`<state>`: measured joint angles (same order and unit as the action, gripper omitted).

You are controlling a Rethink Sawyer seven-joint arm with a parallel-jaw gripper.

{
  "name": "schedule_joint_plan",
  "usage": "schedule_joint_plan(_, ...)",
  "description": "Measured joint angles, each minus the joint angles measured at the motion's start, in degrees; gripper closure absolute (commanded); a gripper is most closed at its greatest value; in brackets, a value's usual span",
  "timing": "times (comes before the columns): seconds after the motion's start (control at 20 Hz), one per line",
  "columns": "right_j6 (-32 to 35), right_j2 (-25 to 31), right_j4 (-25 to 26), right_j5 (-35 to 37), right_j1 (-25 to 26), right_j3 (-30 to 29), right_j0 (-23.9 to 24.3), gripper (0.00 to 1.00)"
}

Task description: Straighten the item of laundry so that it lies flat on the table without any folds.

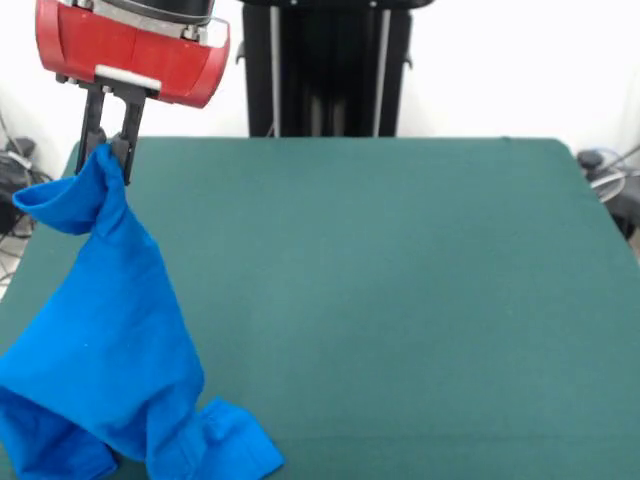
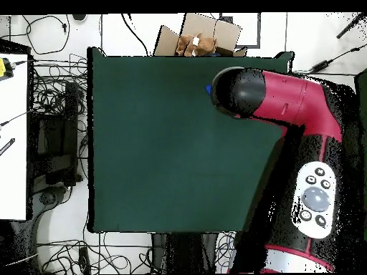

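Observation:
The item of laundry, a bright blue shirt, hangs bunched from my gripper, which is shut on one of its upper edges at the far left of the table. Its lower part rests crumpled on the green cloth at the near left corner, running off the picture's bottom edge. No lettering shows. In the overhead view the red and black arm covers the gripper, and only a small blue bit of the laundry peeks out beside it near the table's top right.
A cardboard box sits just beyond the table's top edge in the overhead view. Cables and equipment crowd the floor on the left, next to a white surface.

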<state>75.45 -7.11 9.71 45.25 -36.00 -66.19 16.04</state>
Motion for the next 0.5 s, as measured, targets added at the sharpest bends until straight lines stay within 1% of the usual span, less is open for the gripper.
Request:
schedule_joint_plan(0.35,0.0,4.2,-5.4,-0.1,-0.2,1.3,5.6,1.0)
schedule_joint_plan(0.5,0.0,4.3,-5.8,-0.9,-0.6,0.7,6.1,1.0)
